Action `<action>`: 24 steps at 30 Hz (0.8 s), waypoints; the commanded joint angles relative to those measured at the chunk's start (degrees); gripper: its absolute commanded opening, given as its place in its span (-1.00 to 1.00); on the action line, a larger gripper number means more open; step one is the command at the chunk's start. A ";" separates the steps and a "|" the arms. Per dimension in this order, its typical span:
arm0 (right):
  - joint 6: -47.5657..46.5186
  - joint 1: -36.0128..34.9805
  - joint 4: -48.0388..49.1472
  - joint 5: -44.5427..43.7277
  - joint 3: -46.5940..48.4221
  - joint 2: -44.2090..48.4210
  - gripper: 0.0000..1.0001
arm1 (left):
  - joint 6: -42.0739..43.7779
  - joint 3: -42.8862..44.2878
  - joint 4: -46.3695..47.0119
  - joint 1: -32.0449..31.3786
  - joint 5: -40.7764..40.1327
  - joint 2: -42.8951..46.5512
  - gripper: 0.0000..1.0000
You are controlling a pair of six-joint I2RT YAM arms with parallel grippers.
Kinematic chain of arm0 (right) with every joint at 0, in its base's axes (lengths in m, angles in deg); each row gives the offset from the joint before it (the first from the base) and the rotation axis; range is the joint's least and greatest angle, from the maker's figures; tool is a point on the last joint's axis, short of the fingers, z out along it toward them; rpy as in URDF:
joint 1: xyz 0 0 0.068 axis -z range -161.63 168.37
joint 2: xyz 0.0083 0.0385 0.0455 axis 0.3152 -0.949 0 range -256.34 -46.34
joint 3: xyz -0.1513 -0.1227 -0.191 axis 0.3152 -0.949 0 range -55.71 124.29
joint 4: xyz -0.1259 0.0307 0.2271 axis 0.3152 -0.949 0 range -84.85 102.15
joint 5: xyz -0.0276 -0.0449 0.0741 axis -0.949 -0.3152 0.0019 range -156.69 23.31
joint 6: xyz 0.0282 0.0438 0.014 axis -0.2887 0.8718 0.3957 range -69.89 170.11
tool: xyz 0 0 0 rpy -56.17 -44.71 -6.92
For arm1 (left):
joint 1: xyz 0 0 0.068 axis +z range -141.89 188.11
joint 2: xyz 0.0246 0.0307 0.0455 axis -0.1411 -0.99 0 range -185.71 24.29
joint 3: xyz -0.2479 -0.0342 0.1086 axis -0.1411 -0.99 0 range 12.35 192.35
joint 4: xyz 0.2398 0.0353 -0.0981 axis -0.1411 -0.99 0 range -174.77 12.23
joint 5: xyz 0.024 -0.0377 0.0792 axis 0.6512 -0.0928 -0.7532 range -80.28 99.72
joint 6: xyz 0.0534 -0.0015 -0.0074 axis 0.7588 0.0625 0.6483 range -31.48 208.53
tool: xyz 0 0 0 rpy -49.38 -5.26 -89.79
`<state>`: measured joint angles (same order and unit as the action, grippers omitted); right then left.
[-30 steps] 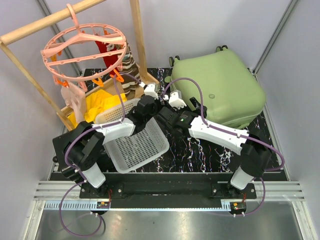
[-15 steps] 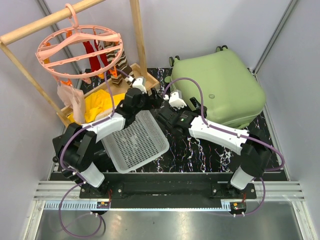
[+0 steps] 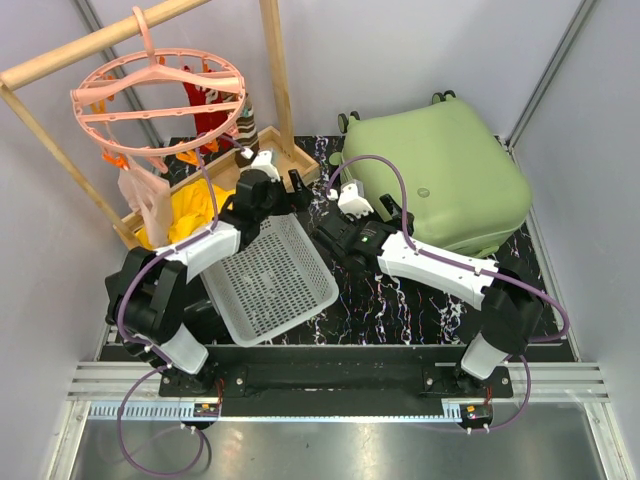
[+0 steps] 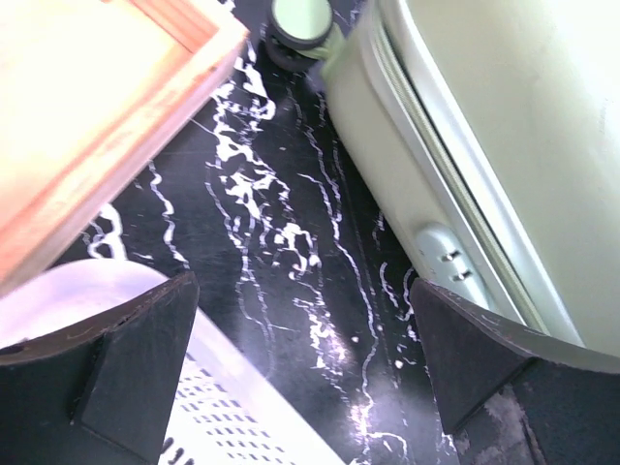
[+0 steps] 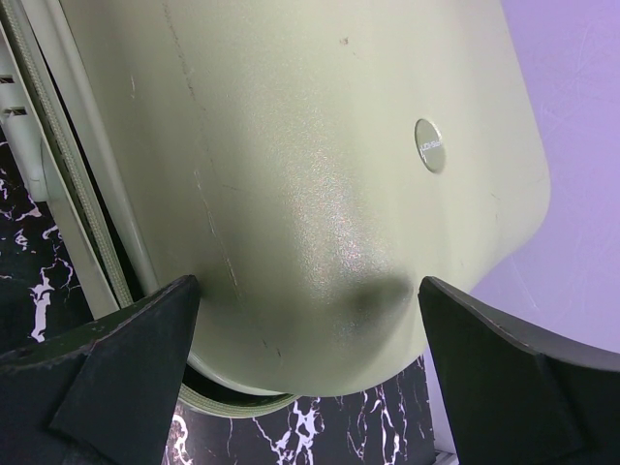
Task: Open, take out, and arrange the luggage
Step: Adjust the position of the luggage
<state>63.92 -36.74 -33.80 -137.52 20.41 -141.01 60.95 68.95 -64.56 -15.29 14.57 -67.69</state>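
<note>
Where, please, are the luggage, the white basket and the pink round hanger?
luggage (image 3: 440,170), top external view, middle of its closed lid.
white basket (image 3: 272,285), top external view, its perforated floor.
pink round hanger (image 3: 158,66), top external view, back rim under hook.

The scene was lit brightly and evenly from above, and only soft shadows were cast. In the left wrist view the tray (image 4: 87,107) was washed out and blurred. A soft sheen was seen on the luggage (image 5: 329,232) in the right wrist view.
</note>
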 commanded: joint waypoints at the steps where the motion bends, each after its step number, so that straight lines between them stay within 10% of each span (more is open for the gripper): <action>1: 0.96 1.32 -2.12 -0.89 0.08 1.69 0.99 | 3.04 1.94 3.83 0.72 1.40 1.02 0.92; 24: 1.14 1.06 -2.12 0.78 0.08 1.24 1.00 | 2.70 1.06 9.02 4.93 4.30 0.49 0.94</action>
<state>64.07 -36.59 -34.29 -136.05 20.41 -141.01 64.69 70.79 -59.73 -12.18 16.90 -70.16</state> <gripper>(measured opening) 0.994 0.966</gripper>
